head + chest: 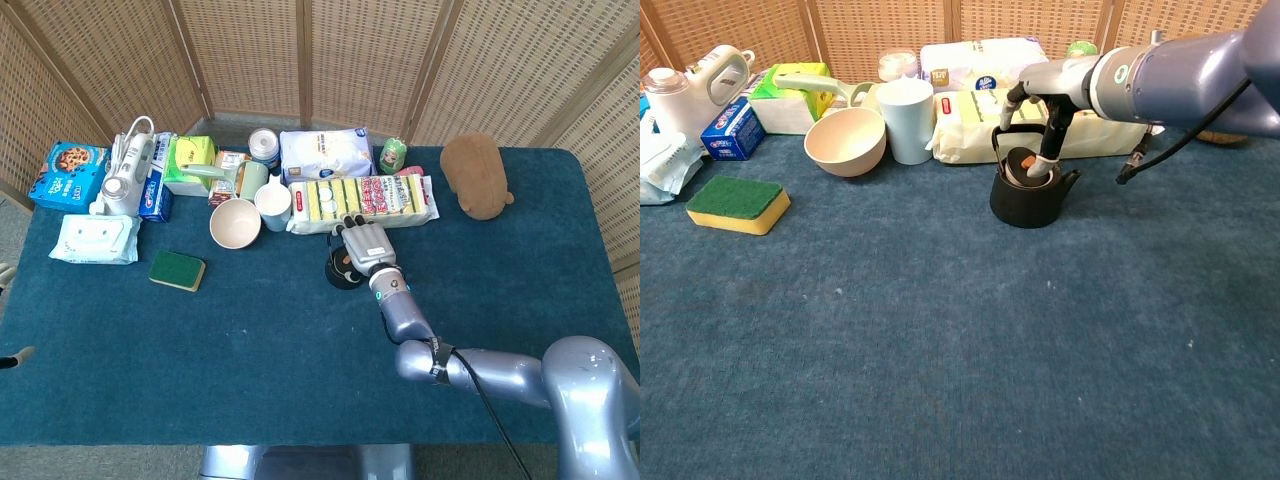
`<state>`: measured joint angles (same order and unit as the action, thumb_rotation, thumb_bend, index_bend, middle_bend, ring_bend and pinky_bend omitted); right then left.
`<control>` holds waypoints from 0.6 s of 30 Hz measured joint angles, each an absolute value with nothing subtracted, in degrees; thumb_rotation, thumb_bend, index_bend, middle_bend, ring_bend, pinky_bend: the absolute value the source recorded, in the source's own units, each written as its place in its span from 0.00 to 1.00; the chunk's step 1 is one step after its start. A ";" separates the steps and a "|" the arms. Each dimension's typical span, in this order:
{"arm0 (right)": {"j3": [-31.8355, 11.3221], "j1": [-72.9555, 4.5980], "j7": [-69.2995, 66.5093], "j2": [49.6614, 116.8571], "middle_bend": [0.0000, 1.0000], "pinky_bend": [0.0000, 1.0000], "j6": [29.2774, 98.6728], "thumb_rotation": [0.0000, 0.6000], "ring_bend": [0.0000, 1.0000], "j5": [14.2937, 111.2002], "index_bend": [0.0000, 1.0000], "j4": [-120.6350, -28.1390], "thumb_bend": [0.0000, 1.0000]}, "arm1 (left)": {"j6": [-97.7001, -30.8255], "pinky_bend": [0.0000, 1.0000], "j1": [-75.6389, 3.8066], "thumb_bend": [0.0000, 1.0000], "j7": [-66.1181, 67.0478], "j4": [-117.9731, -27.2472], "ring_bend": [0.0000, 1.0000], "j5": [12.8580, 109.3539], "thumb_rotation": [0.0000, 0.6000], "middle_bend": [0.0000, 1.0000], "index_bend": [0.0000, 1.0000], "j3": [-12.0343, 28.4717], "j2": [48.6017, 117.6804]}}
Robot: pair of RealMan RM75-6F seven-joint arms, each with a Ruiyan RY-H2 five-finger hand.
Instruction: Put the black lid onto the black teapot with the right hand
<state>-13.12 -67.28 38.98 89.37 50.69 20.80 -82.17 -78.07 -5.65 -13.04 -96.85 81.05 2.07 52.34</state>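
Note:
The black teapot (1028,203) stands on the blue cloth in front of the sponge pack, its wire handle upright; the head view shows it as a dark shape (339,274) mostly hidden under my right hand (364,246). The black lid (1021,166), with an orange knob, lies tilted in the teapot's mouth. My right hand (1048,128) reaches down from the right and one fingertip only touches the lid at its right side. Of my left hand only pale tips (16,356) show at the left edge of the head view.
Just behind the teapot lies a long sponge pack (980,118). A white cup (906,120) and a beige bowl (846,141) stand to its left. A green and yellow sponge (738,203) lies at the far left, and a brown plush (476,176) at the back right.

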 measured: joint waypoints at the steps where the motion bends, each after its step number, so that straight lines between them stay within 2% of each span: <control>1: -13.15 -67.27 38.95 89.20 0.08 0.24 50.86 1.00 0.07 20.80 0.17 -82.55 0.26 | -78.10 0.05 -5.64 0.14 -13.02 -96.87 0.00 81.06 1.00 0.00 0.00 2.08 52.35; 11: -13.86 -66.72 37.09 88.70 0.08 0.24 53.17 1.00 0.07 24.01 0.15 -84.50 0.24 | -78.15 0.05 -5.62 0.14 -13.07 -96.93 0.00 81.35 1.00 0.00 0.00 2.01 52.36; 18: -14.79 -65.46 30.96 93.43 0.07 0.24 54.39 1.00 0.06 31.21 0.14 -77.74 0.22 | -78.24 0.05 -5.57 0.14 -13.24 -96.88 0.00 81.30 1.00 0.00 0.00 2.06 52.34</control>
<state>-14.79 -65.46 30.96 93.43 54.39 31.21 -77.74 -78.24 -5.57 -13.24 -96.88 81.30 2.06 52.34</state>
